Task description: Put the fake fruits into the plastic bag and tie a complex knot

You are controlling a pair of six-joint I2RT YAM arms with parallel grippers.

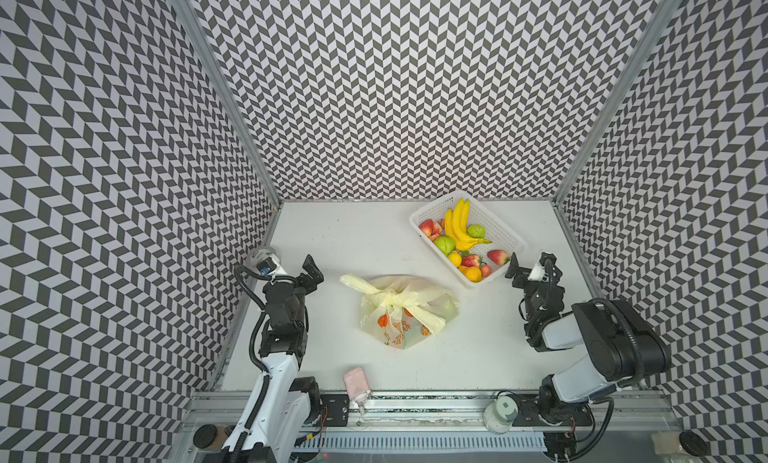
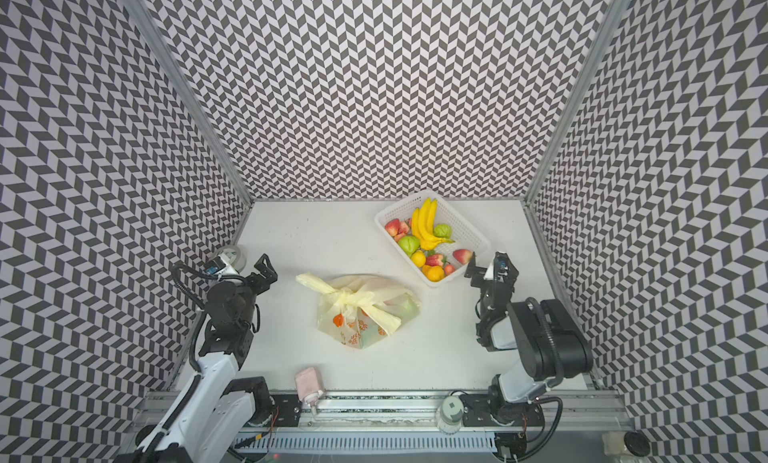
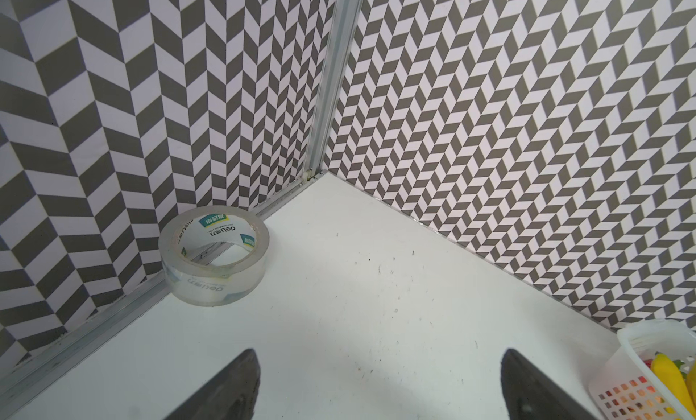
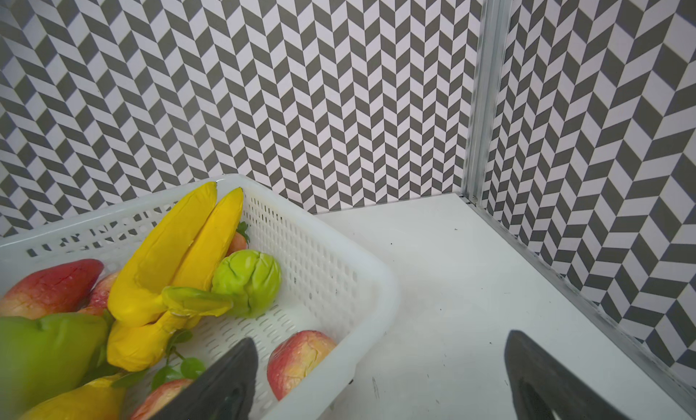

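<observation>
The clear tape roll (image 3: 214,256) by the left wall carries the brand "deli" on its inner cardboard core. In the left wrist view the word is upside down, and it shows again faintly through the outer side. Green labels on the core bear digits too blurred to read. The plastic bag (image 1: 399,328) has orange lettering, too small to read.
</observation>
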